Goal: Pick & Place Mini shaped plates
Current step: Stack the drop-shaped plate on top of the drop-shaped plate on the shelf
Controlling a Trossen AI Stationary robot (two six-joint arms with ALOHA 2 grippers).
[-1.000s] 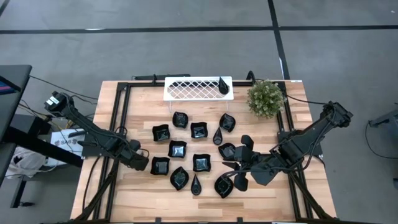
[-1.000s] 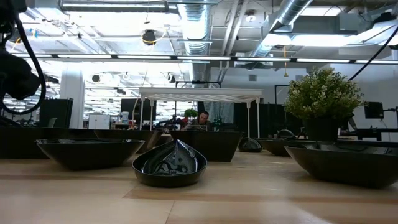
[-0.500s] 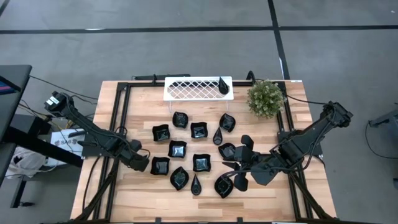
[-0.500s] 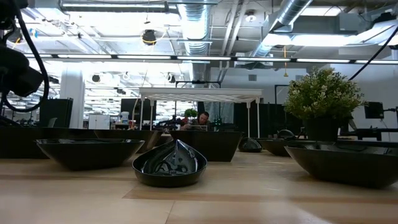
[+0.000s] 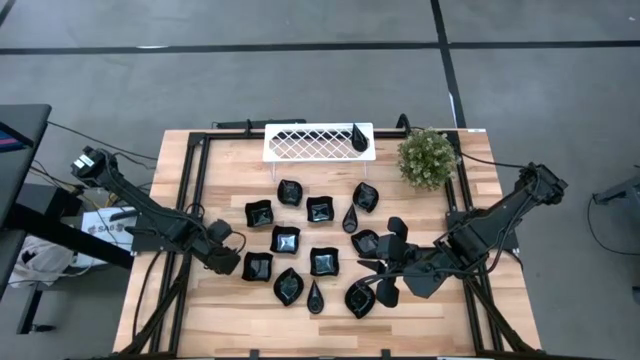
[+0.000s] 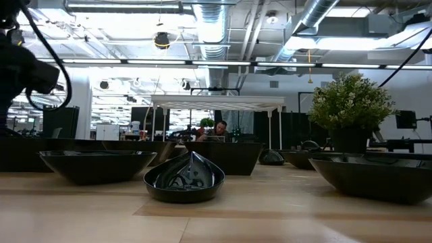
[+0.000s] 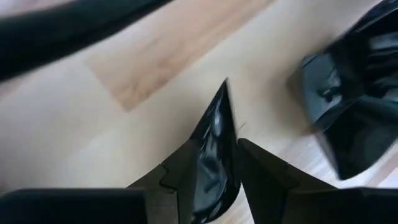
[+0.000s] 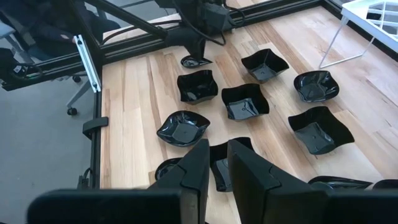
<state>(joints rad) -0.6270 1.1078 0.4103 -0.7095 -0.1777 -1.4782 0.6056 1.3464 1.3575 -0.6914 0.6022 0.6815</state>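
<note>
Several mini shaped plates, glossy black, lie spread over the middle of the wooden table; one teardrop plate sits closest in the low view. At the left of the group my left gripper points steeply down, part open over a teardrop plate. My right gripper hovers above the plates at the right. Its fingers stand a narrow gap apart with nothing held. Another teardrop plate sits on the white lattice tray. My left gripper is over the teardrop plate with its two fingers apart, one toward each long side, back from the pointed tip. The fingers come from above, pointing steeply down. In the right wrist view the plate seems to lie on the table.
The white lattice tray stands on thin legs at the far edge. A potted plant stands at the far right. A black frame runs along the table's left and right sides. Bare wood lies along the near edge.
My left gripper has rolled about its own pointing line while moving a little, still part open over the teardrop plate. In the low view its arm at the top left has swung a little toward the right.
</note>
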